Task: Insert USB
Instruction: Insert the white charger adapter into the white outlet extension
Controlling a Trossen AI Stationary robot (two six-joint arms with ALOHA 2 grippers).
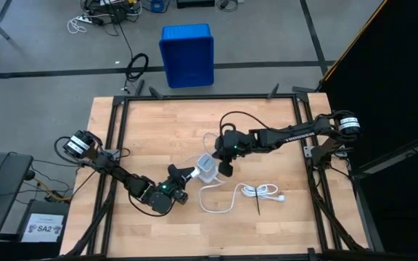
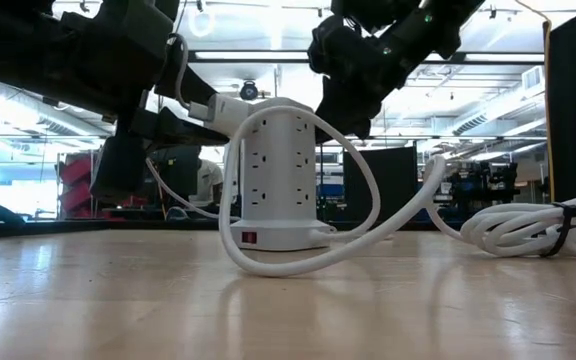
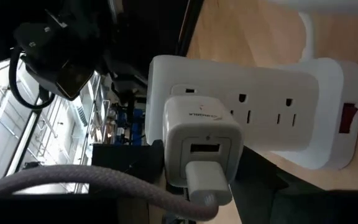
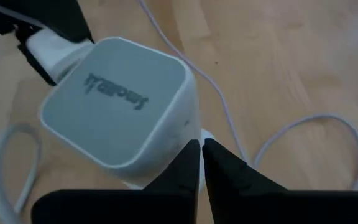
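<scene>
Left gripper (image 1: 182,176) has its fingers either side of the charger block, USB (image 3: 209,184) plug axis aimed into the charger block (image 3: 201,138) port; right gripper (image 4: 201,163) fingers pressed together above the power tower (image 2: 273,180)

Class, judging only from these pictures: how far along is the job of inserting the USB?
Done: the charger block sits plugged into the power tower, and the USB plug is at its lower port. In hand: the left gripper has the charger block between its fingers; the shut right gripper steadies the tower top. Left: confirm full seating and let go.
</scene>
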